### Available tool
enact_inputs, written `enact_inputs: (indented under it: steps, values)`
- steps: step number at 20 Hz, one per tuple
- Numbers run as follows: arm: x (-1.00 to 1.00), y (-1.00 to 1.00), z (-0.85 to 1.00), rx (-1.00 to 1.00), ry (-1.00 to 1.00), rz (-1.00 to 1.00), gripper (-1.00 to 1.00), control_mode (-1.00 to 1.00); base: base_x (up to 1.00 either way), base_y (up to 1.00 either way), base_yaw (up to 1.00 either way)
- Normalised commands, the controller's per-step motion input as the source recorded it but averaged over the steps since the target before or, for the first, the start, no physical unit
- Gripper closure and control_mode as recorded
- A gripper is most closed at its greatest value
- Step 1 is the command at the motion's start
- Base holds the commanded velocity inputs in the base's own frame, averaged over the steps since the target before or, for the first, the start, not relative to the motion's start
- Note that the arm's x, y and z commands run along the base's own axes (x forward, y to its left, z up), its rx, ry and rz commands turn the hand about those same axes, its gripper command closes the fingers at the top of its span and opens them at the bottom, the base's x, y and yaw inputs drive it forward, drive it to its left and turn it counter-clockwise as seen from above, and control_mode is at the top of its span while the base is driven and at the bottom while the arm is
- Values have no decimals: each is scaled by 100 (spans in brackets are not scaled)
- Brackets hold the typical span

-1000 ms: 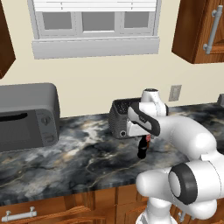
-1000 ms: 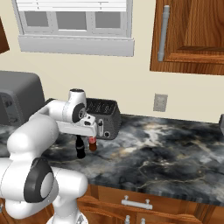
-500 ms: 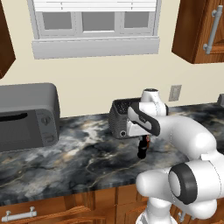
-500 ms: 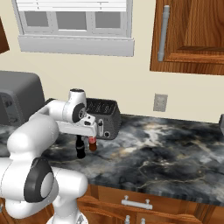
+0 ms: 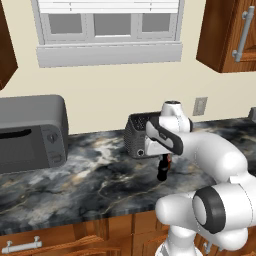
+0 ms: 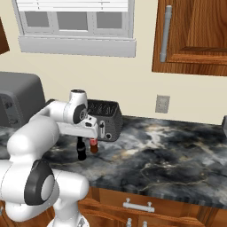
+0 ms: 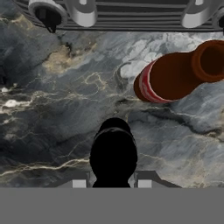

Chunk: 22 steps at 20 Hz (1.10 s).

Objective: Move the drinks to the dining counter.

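The black-grey marbled table [image 5: 75, 185] ran along the wall under the window. On its left end I saw a grey microwave [image 5: 30, 132]. I could not read any writing on its front. Near the middle sat a dark toaster [image 6: 106, 117] with its slots facing up and a lever and knob on the near end.

The end effector [image 6: 81, 150] hung low over the table just in front of the toaster. In the hand view its fingertips [image 7: 113, 151] stood apart, one on each side of a black bottle. I saw the black bottle between the tips.

The small brown bottle [image 6: 93, 146] stood upright on the table just beside the end effector, on its right and outside the tips. I could not tell whether they touched. Its red label [image 7: 151, 83] wrapped the lower body, and any print on it was too small for me to read.
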Motion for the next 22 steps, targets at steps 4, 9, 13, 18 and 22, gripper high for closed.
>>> enact_inputs:
  steps: [4,9,13,18,22]
  values:
    - [-13,0,29,0,0,0,100,-100,0,0,0]
    - [-32,0,48,0,0,0,100,-100,0,0,0]
    - [-46,0,55,0,0,0,100,-100,0,0,0]
    - [-41,0,58,0,0,0,100,-100,0,0,0]
    - [-21,0,45,0,0,0,100,-100,0,0,0]
